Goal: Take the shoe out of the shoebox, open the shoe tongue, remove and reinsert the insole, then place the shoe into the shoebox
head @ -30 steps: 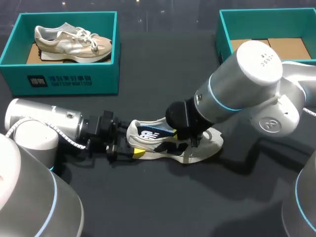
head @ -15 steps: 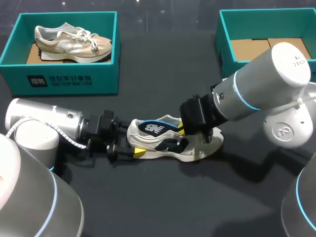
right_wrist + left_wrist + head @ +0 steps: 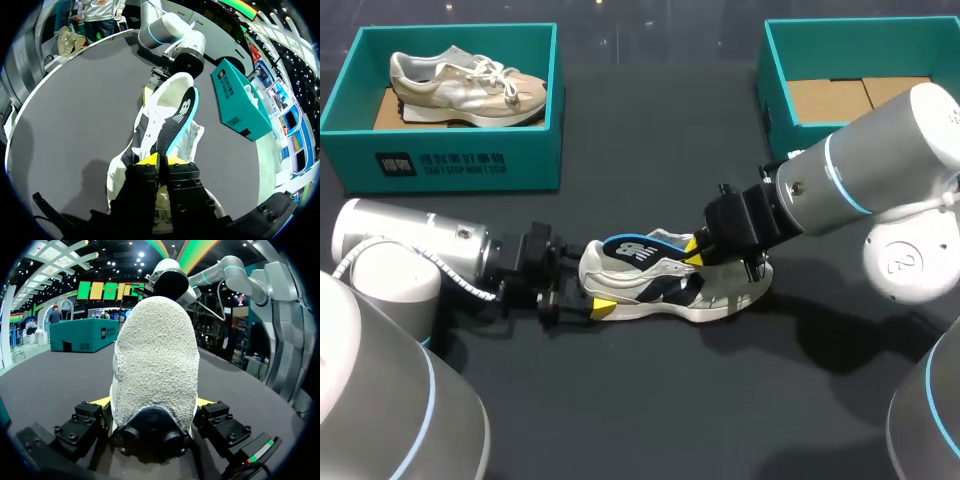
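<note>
A white and black shoe [image 3: 665, 290] stands upright mid-table. My left gripper [image 3: 582, 285] holds its heel [image 3: 152, 365] from both sides, the yellow fingertips [image 3: 101, 401] pressed to the heel's flanks. From the right, my right gripper [image 3: 694, 252] is shut on the front end of the black insole [image 3: 638, 247] with a blue edge. The insole [image 3: 175, 117] rises at a slant out of the shoe's mouth, its rear end still over the heel. In the right wrist view the right gripper [image 3: 161, 161] pinches the insole just above the shoe [image 3: 150, 130].
A teal shoebox [image 3: 360, 150] at the back left holds a beige shoe [image 3: 465, 85]. A second teal shoebox [image 3: 768, 85] at the back right shows only its cardboard floor. Dark table lies in front of the shoe.
My right arm swung to the right and lifted, drawing the insole up and partly out of the shoe. The left gripper and shoe stayed in place.
</note>
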